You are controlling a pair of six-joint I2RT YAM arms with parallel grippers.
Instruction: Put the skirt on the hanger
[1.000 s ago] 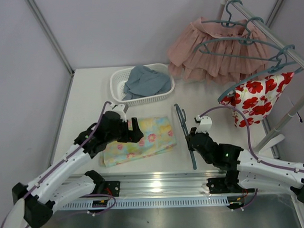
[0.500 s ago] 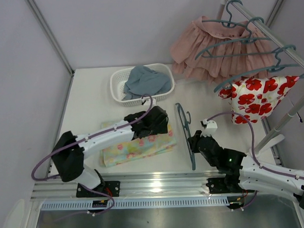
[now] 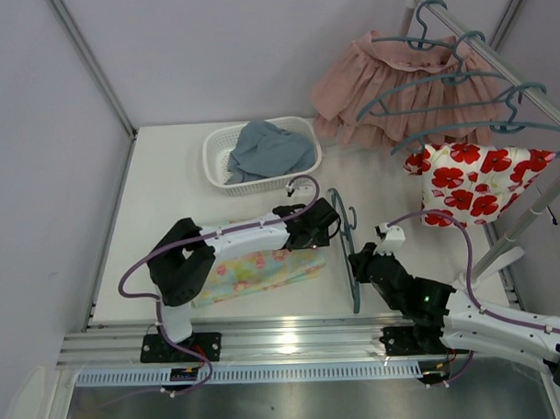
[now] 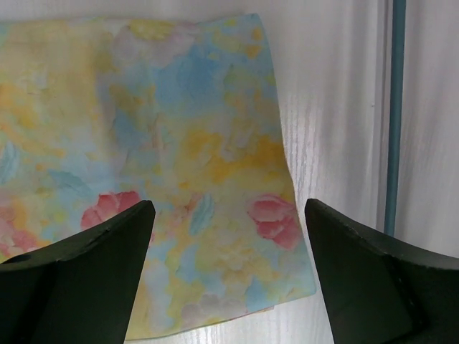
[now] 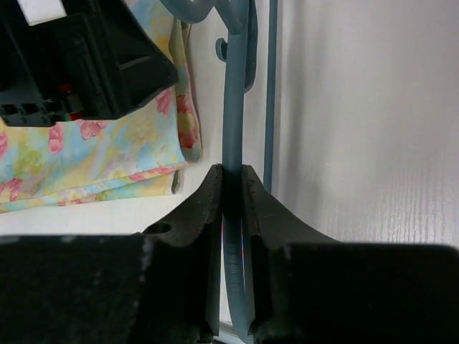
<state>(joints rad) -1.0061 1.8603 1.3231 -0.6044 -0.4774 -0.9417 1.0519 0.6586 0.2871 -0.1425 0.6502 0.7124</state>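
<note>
table [image 3: 159, 177]: white top, walled on the left and at the back; both arm bases sit at its near edge.
clothes rail [image 3: 484, 53]: runs slantwise over the far right corner and carries several teal hangers.
pink pleated skirt [image 3: 395, 86]: hangs from the rail at the back, its hem over the far table edge.
white garment [image 3: 472, 184]: big red flowers; hangs from the rail nearer the front, right of the working area.
left arm [image 3: 244, 236]: stretched rightward across the table, passing over the top part of the flowered cloth.
basket [image 3: 214, 166]: white, slotted, at the back centre; a blue-grey cloth [image 3: 269, 150] is heaped inside.
skirt [image 3: 254, 266] [image 4: 165, 165] [image 5: 107, 158]: pastel yellow, green and blue with pink flowers; lies flat on the table near the front edge, with its right edge just beside the hanger and a strip of bare table between them.
hanger [image 3: 348, 262] [image 4: 393, 115] [image 5: 237, 107]: teal, seen almost edge-on from above, hook toward the far side; whether it rests on the table, cannot tell.
left gripper [image 3: 331, 221] [image 4: 226, 236]: jaws spread wide, nothing between them, above the skirt's right-hand corner.
right gripper [image 3: 357, 262] [image 5: 231, 186]: fingers pressed onto the hanger's bar, pinching it from both sides.
</note>
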